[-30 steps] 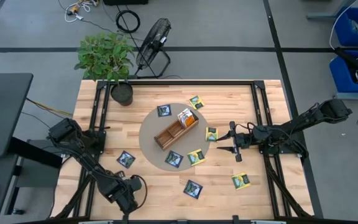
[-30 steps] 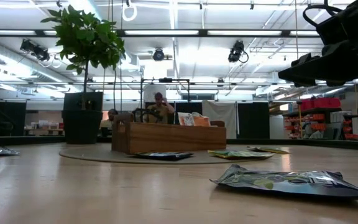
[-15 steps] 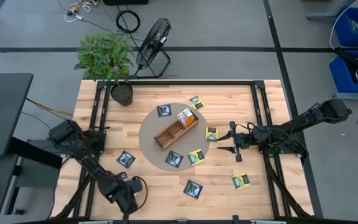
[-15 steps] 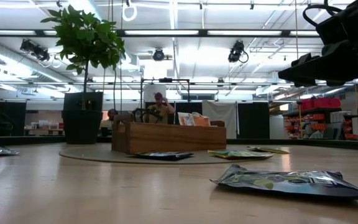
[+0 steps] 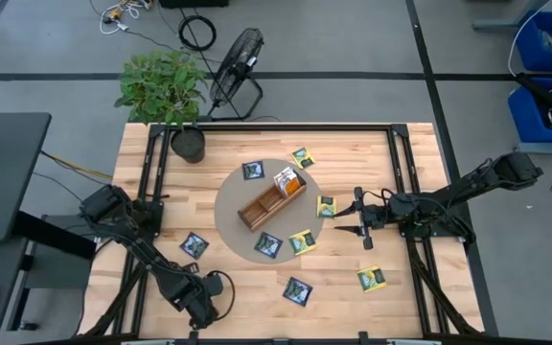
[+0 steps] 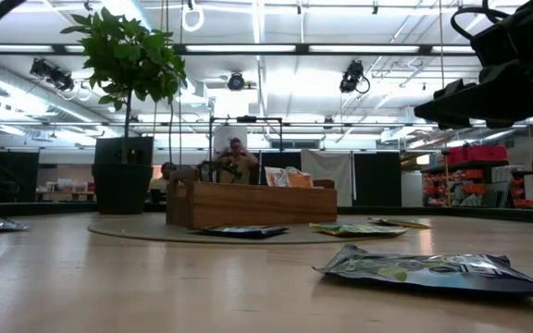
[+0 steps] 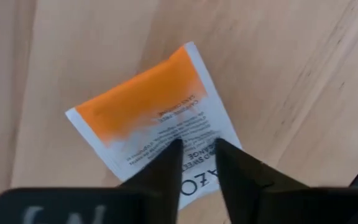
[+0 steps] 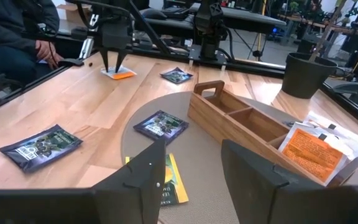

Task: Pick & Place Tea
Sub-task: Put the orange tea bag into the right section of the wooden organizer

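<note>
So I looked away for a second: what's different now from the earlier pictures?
The left gripper at the table's near-left edge has shifted slightly toward the right, its jaws now narrowed over an orange-and-white tea packet. The right gripper, the wooden tray and the other packets stayed put.

Four navy packets (image 5: 267,245), four yellow-green packets (image 5: 326,206), one wooden tray (image 5: 262,204)

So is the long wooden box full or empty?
Mostly empty: the long wooden compartment tray holds orange-and-white tea packets at one end only.
</note>
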